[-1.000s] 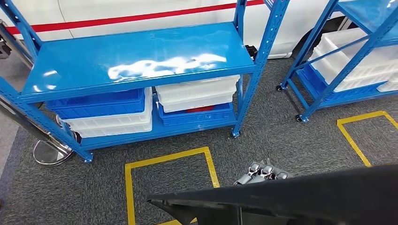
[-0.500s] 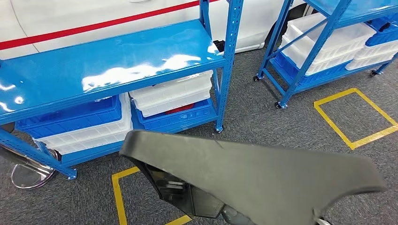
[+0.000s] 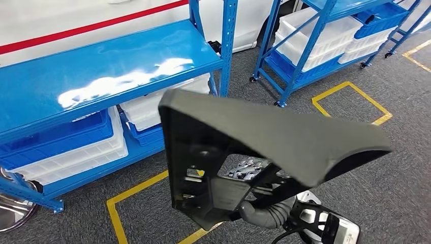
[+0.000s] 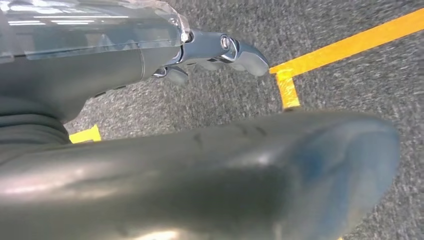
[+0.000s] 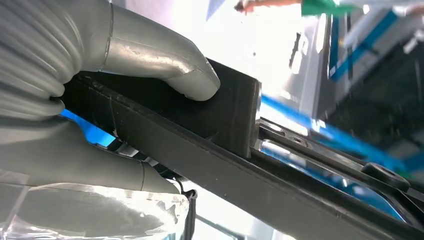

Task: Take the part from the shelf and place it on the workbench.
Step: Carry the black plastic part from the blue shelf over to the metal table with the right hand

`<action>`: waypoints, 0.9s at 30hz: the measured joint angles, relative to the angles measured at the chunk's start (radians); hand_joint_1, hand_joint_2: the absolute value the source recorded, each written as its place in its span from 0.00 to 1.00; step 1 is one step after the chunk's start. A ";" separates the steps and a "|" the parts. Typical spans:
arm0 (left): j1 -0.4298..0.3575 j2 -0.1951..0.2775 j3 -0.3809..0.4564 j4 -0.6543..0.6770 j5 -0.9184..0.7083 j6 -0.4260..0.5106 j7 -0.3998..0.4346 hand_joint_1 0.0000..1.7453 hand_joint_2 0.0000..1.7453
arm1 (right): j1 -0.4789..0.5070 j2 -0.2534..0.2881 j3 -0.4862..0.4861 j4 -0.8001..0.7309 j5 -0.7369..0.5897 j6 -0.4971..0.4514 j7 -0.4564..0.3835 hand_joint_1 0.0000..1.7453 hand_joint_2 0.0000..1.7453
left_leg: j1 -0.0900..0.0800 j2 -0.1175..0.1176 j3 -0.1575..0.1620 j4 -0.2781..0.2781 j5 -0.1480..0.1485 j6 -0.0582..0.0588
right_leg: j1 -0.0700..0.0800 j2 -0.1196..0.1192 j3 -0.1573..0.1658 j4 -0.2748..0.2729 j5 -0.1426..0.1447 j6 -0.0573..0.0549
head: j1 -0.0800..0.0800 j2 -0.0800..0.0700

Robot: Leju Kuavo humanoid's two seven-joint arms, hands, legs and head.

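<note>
A big black moulded part (image 3: 274, 132) with cut-outs hangs in front of me, above the carpet and clear of the blue shelf (image 3: 101, 66). My right hand (image 3: 264, 213) grips its lower end from below. In the right wrist view that hand (image 5: 100, 100) presses its thumb (image 5: 170, 65) onto the part's flat black edge (image 5: 235, 115). Silver fingers (image 3: 249, 166) show through an opening in the part. My left hand (image 4: 215, 50) reaches out over the carpet, its fingers holding nothing.
White and blue bins (image 3: 76, 147) fill the shelf's lower level. A second blue rack (image 3: 315, 46) with white bins stands at the right. Yellow tape squares (image 3: 350, 101) (image 3: 132, 193) mark the grey carpet. A white vehicle with a red stripe stands behind.
The whole picture has slid left, so the camera has turned right. The black part has risen from the picture's lower edge to its middle.
</note>
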 joint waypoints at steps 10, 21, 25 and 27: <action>0.001 0.022 0.016 -0.001 -0.016 0.016 -0.030 0.00 0.00 | 0.035 0.012 -0.107 -0.088 -0.022 0.020 -0.002 0.98 1.00 | -0.003 -0.027 -0.032 0.105 -0.086 -0.034 | 0.008 -0.009 0.104 -0.224 0.071 -0.045 | -0.001 0.000; 0.001 0.039 0.037 -0.002 -0.036 0.020 -0.028 0.00 0.00 | 0.110 0.043 -0.203 -0.185 -0.014 0.045 -0.002 0.98 1.00 | 0.031 -0.124 -0.017 0.049 -0.026 -0.047 | -0.010 0.115 0.067 -0.172 0.065 -0.001 | -0.004 0.000; -0.001 0.044 0.042 -0.002 -0.037 0.011 -0.015 0.00 0.00 | 0.144 0.045 -0.226 -0.206 -0.013 0.048 -0.002 0.98 1.00 | 0.026 -0.075 -0.019 0.046 -0.019 -0.021 | -0.009 0.053 0.026 -0.092 0.019 0.013 | -0.001 0.000; 0.002 0.045 0.045 -0.002 -0.037 0.011 -0.006 0.00 0.00 | 0.153 0.046 -0.233 -0.210 -0.013 0.050 -0.002 0.98 1.00 | 0.018 -0.050 -0.021 0.046 -0.019 -0.015 | -0.007 0.014 -0.033 0.036 -0.041 0.014 | 0.000 0.000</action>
